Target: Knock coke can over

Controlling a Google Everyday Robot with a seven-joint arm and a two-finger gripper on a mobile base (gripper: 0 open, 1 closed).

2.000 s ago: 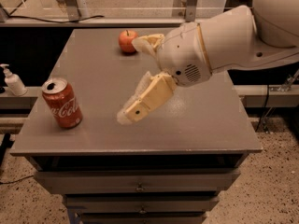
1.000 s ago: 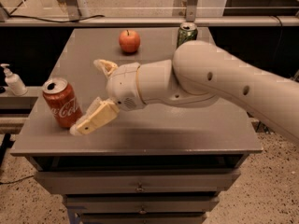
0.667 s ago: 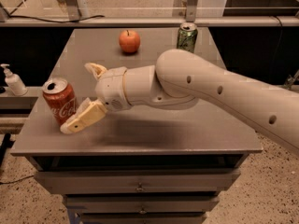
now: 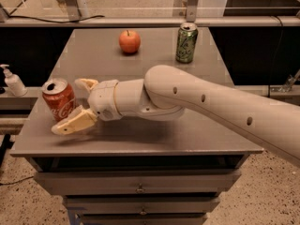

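Observation:
The red coke can [image 4: 59,99] stands upright near the front left of the grey table [image 4: 154,135]. My gripper [image 4: 70,105] has reached it from the right. It is open, with one cream finger [image 4: 72,123] in front of the can's base and the other finger [image 4: 86,84] just behind and right of it. The can sits between the two fingers. I cannot tell whether either finger touches it.
A red apple [image 4: 129,41] and a green can [image 4: 186,42] stand at the back of the table. A white pump bottle [image 4: 13,81] stands on a ledge off the left side. Drawers sit under the table's front edge.
My arm has swept from the table's middle right to the front left. The open fingers have come around the coke can, which still stands upright.

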